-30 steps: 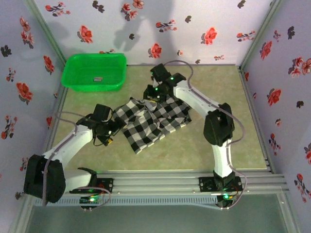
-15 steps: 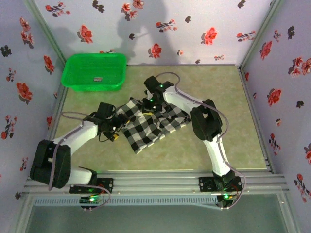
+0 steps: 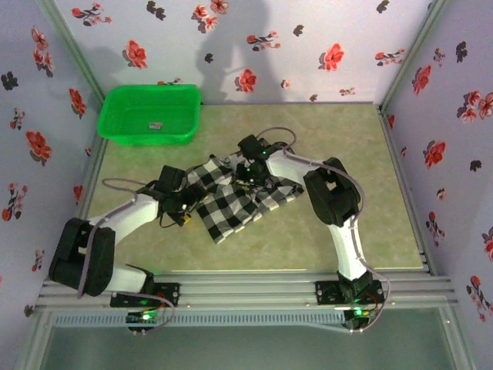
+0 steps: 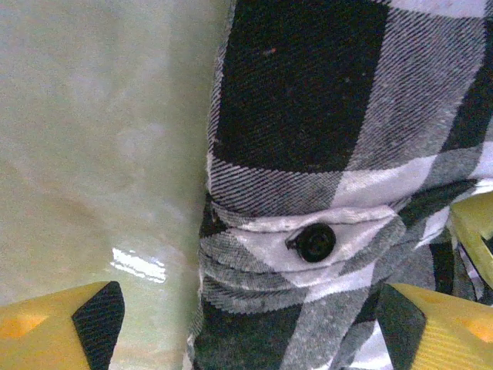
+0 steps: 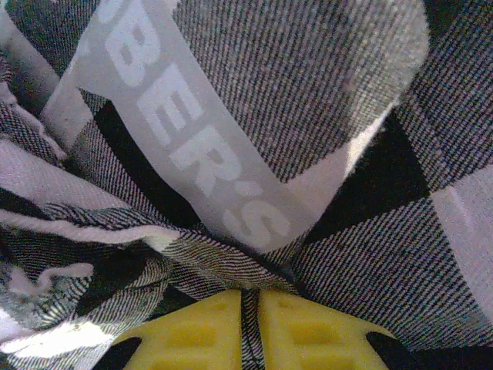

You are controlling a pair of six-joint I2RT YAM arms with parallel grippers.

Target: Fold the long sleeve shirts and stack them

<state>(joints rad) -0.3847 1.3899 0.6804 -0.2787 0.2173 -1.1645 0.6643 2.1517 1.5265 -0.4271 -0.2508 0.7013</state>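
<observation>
The long sleeve shirt [image 3: 243, 199], black-and-white checked, lies crumpled in the middle of the table. My left gripper [image 3: 187, 202] is at its left edge and stands open. In the left wrist view the yellow fingers [image 4: 54, 327] straddle a bunched hem with a black button [image 4: 316, 242], and the left gripper [image 4: 250, 339] holds nothing. My right gripper [image 3: 250, 171] is down on the shirt's far part. In the right wrist view the right gripper [image 5: 248, 312] is shut, with a thin fold of the checked cloth [image 5: 370, 231] pinched between its pads, just below a band with white lettering [image 5: 192, 146].
A green plastic basket [image 3: 115, 104] stands at the back left, with one small item inside. Flowered walls close in the table on three sides. Bare green tabletop [image 3: 370, 154] lies right of the shirt and in front of it.
The right gripper came nearer over the shirt, lowered onto it and closed on a fold. The left gripper slid right to the shirt's left edge, its jaws narrowing slightly.
</observation>
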